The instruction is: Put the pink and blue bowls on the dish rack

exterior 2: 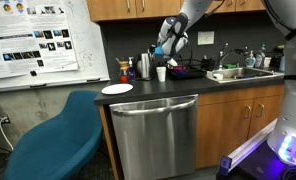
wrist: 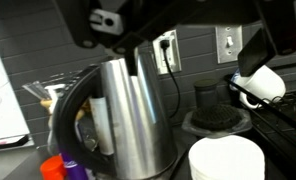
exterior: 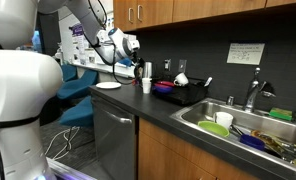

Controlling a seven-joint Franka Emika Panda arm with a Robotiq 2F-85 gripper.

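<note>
Wrist view shows, left to right, the kettle [wrist: 128,115], the white cup [wrist: 226,160] and the dish rack [wrist: 290,114], with the gripper [wrist: 178,30] hanging above, probably to clear the kettle, its jaws fully open, while an exterior view suggests the pink and blue bowls [exterior: 164,88] rest in that rack.

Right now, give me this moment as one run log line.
gripper: high, near kettle, fully open | pink and blue bowls: at dish rack | white cup: beside kettle
</note>
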